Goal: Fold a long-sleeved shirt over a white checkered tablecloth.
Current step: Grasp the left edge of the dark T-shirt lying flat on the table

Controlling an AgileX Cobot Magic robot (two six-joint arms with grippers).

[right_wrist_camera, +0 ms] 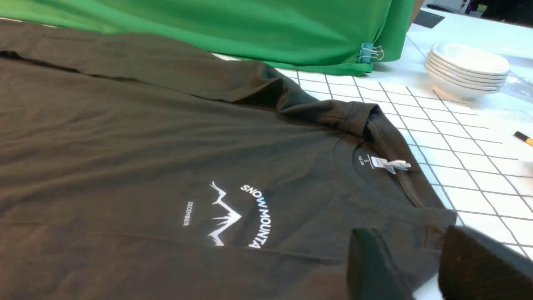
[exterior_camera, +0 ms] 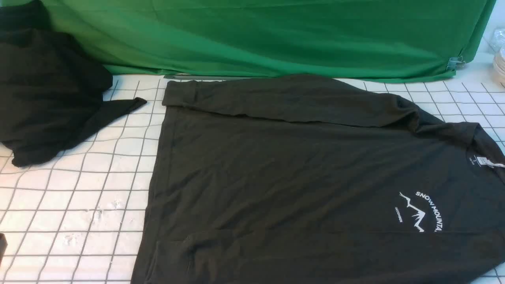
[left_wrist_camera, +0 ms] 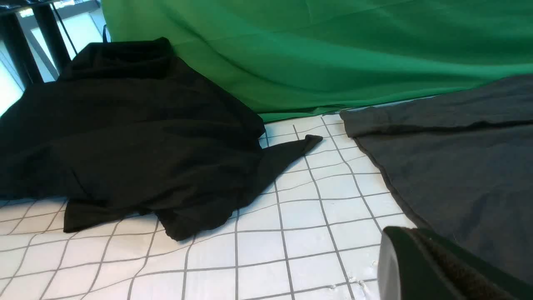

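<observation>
The long-sleeved shirt [exterior_camera: 300,177] lies flat on the white checkered tablecloth [exterior_camera: 79,197], collar to the right. Its far sleeve is folded across the body. The white mountain logo [exterior_camera: 420,211] and the neck label [exterior_camera: 483,161] face up. In the right wrist view my right gripper [right_wrist_camera: 410,246] stands open over the shirt's [right_wrist_camera: 125,146] near shoulder edge, and cloth shows in the gap. In the left wrist view my left gripper [left_wrist_camera: 406,235] is shut and empty. It sits well above the tablecloth [left_wrist_camera: 308,233], beside the shirt's [left_wrist_camera: 458,158] hem side.
A smaller plain black garment [exterior_camera: 47,94] is heaped at the far left. A green backdrop [exterior_camera: 276,35] closes off the back, held by a binder clip [right_wrist_camera: 370,52]. Stacked white bowls [right_wrist_camera: 466,71] stand at the far right, near a pen-like object [right_wrist_camera: 524,138].
</observation>
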